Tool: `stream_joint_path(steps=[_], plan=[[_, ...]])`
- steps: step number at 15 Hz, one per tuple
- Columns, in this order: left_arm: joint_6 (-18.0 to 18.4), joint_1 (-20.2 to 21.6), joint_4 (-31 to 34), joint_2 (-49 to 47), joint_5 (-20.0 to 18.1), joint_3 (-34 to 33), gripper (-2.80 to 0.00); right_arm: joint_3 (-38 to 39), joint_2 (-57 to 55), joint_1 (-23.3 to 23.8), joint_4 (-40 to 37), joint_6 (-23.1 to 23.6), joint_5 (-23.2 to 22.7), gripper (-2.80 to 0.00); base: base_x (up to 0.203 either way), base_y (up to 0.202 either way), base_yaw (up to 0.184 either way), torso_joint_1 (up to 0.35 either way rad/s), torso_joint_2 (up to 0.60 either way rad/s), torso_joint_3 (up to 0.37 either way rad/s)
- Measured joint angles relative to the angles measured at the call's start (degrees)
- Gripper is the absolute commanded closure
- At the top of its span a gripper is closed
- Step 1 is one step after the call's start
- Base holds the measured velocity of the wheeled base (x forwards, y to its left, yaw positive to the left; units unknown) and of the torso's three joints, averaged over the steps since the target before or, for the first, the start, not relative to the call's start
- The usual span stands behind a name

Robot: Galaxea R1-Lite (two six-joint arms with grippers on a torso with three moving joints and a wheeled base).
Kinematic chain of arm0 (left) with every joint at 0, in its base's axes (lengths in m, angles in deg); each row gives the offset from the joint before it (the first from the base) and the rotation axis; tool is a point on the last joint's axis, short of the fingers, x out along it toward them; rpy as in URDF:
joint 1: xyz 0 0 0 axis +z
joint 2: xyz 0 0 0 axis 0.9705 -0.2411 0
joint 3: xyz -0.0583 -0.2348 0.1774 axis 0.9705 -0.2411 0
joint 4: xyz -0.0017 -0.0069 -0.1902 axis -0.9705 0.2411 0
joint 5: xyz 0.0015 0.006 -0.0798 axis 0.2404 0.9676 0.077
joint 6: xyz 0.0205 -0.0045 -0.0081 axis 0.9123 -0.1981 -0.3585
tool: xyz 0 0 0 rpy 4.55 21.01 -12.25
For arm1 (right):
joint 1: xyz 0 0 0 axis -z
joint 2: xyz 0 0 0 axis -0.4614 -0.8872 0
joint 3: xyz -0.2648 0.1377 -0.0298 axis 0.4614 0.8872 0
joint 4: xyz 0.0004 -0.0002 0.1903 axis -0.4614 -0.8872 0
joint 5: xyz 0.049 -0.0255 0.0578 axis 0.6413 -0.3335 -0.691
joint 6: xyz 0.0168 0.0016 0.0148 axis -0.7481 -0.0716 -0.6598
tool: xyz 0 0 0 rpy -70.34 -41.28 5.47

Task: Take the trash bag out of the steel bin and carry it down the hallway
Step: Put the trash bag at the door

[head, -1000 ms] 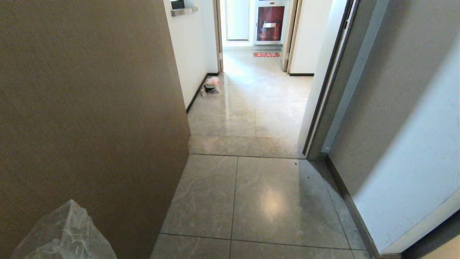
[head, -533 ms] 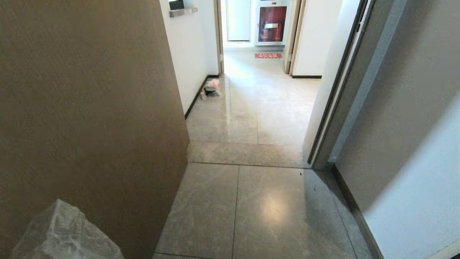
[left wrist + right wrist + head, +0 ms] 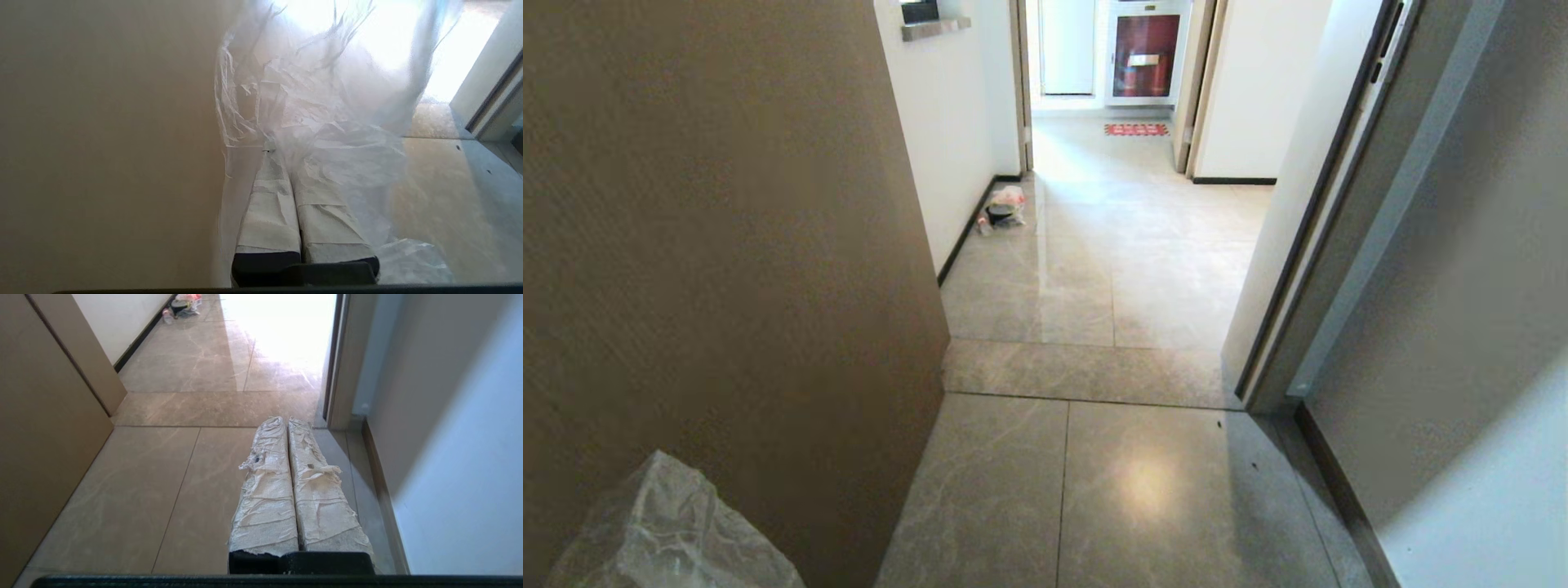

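The trash bag (image 3: 310, 122) is out of its bin, pinched in the left tool (image 3: 286, 157) beside a brown wall (image 3: 727, 245); the right tool (image 3: 288, 424) is pressed together, empty. The hallway (image 3: 1094, 261) lies ahead; most of the carry remains.

Glossy grey marbled floor tiles (image 3: 1143, 490); flat brown panel wall (image 3: 719, 245) leftward; pale grey wall (image 3: 1462, 343) opposite; bright doorway (image 3: 1111, 73) beyond

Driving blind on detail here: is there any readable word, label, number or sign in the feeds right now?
None can be read.
Red floor mat past the far doorway: patterned, any print too small to read.
Red cabinet panel with a pale plate: too small to read.
Bags by the wall: any print too small to read.
Trash bag in the left gripper: no print shows.
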Motion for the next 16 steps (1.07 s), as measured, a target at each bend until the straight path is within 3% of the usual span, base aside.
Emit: stream_joint_path(steps=[16], plan=[[0.01,0.00,-0.05,0.00,0.00,0.00,0.00,0.00,0.00,0.02,0.00,0.00,0.03,0.00,0.193,0.000,0.001,0.004,0.00,0.001]])
